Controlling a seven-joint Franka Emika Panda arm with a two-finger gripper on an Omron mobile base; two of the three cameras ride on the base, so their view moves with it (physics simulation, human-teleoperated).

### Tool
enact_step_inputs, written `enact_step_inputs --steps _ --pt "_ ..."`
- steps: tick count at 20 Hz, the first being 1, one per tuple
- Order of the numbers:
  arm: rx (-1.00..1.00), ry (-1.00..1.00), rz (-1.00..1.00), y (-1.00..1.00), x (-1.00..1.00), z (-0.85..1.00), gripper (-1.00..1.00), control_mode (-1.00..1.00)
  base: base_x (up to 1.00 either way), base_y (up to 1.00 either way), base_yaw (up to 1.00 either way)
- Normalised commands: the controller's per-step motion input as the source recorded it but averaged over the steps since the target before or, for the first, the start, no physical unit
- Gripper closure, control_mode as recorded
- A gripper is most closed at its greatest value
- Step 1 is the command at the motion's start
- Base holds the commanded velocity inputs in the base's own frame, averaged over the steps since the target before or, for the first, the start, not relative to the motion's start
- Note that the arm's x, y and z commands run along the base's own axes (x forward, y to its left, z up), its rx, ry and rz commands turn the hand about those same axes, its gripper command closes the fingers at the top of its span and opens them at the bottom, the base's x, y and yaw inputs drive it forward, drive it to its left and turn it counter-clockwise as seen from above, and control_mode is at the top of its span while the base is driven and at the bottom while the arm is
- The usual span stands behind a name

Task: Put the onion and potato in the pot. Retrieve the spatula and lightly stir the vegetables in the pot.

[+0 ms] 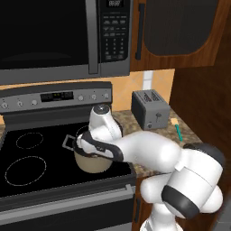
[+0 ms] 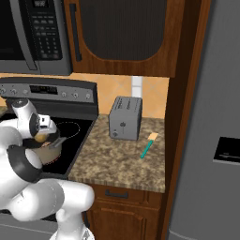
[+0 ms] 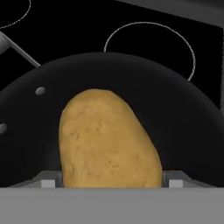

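Note:
The yellowish-tan potato (image 3: 107, 140) sits between my gripper's (image 3: 111, 181) two fingertips, which press its sides, so the gripper is shut on it. It hangs just above the dark inside of the pot (image 3: 192, 127). The beige pot (image 1: 92, 164) stands on the front right of the black stovetop, under my hand, and its grey loop handle (image 1: 68, 142) sticks out to the left. In the right base view the potato (image 2: 41, 137) shows above the pot (image 2: 47, 155). The spatula (image 2: 147, 147), teal handle and tan head, lies on the granite counter right of the toaster. The onion is out of view.
A grey toaster (image 1: 150, 108) stands at the back of the granite counter (image 2: 117, 161), with the spatula (image 1: 177, 130) beside it. A microwave (image 1: 58, 36) hangs above the stove. A tall wooden cabinet side and a grey fridge (image 2: 220, 140) close off the right.

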Motion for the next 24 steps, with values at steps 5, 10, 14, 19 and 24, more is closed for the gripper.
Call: enact_step_inputs --steps 5,10,14,19,24 --pt "0.00 -0.09 0.00 -0.15 -0.20 0.44 -1.00 -1.00 0.00 0.00 0.00" --pt "0.01 -0.12 0.00 -0.32 -0.51 0.74 -1.00 -1.00 0.00 0.00 0.00" --pt "0.04 -0.08 0.00 -0.91 -0.45 0.55 -1.00 -1.00 0.00 0.00 0.00" --pt "0.00 -0.02 -0.09 -1.00 -0.02 0.17 -1.00 -1.00 0.00 0.00 0.00" --pt "0.04 0.00 -0.17 -1.00 0.03 0.00 -1.00 -1.00 0.00 0.00 0.00"
